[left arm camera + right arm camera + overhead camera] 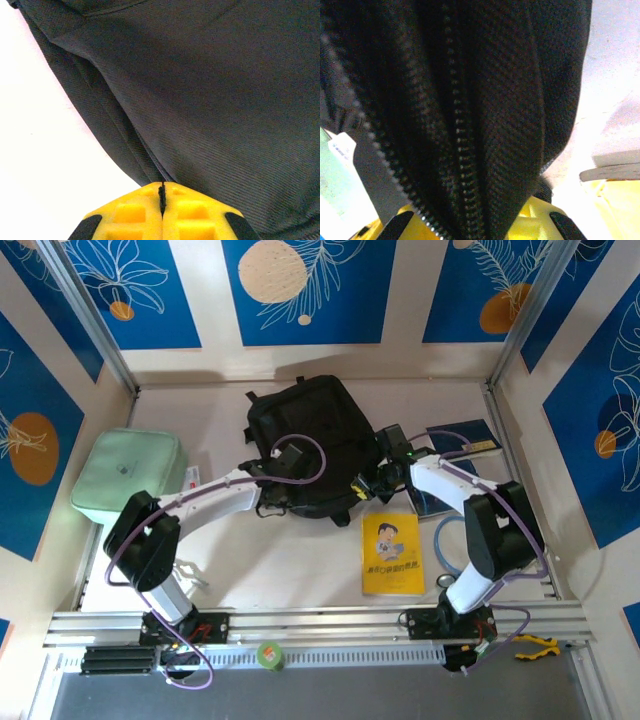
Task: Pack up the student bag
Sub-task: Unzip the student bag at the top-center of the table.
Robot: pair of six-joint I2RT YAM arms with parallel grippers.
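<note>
The student bag (pixel 495 100) hides the right jaws' tips; the print on the yellow booklet (pixel 392 555) near it is too small.

Your stock: large black cloth backpack (pixel 210 100), matt, fine ribbed weave, coarse mesh beside its toothed zip (pixel 457 150); left gripper (pixel 162 192), smooth yellow moulded plastic; yellow paper booklet (pixel 392 553), slightly glossy cover.

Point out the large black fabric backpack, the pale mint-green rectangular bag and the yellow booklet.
large black fabric backpack (pixel 315 425): top view, middle of body
pale mint-green rectangular bag (pixel 128 475): top view, top face
yellow booklet (pixel 392 555): top view, cover centre
</note>
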